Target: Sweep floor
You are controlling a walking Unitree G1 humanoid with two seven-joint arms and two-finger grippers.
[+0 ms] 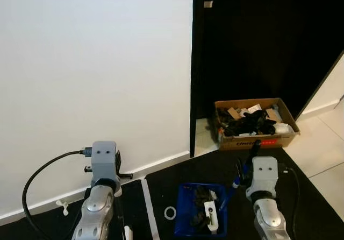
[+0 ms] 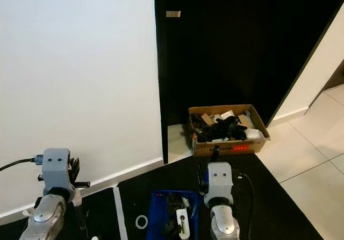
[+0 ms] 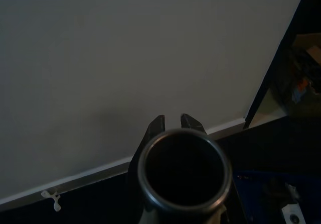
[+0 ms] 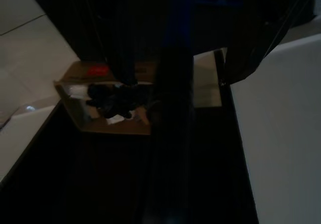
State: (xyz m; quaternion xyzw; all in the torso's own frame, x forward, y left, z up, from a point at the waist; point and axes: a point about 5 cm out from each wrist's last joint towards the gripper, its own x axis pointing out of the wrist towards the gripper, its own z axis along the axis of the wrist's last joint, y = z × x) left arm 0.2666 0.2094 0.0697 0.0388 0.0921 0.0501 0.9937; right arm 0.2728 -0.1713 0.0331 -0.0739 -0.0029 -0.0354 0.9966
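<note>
My left gripper (image 3: 175, 119) points at the white wall (image 1: 97, 78), its two black fingertips (image 3: 157, 121) close together. The round open end of a dark metal pole (image 3: 183, 175) sits at their base, and a thin dark shaft (image 2: 80, 218) runs down beside my left arm (image 1: 104, 162). My right gripper (image 4: 179, 82) is closed around a blue handle (image 4: 176, 133) that lies between its dark fingers; the same blue handle (image 1: 234, 187) slants down beside my right arm (image 1: 264, 173). The black floor (image 1: 215, 167) lies in front of me.
A cardboard box (image 1: 257, 140) of dark odds and ends stands ahead on the right against a black panel (image 1: 258, 41). A blue bin (image 1: 185, 218) with items sits between my arms. A tape roll (image 1: 170, 213) and a white line (image 1: 150, 213) mark the floor. Pale tiles (image 1: 322, 148) lie right.
</note>
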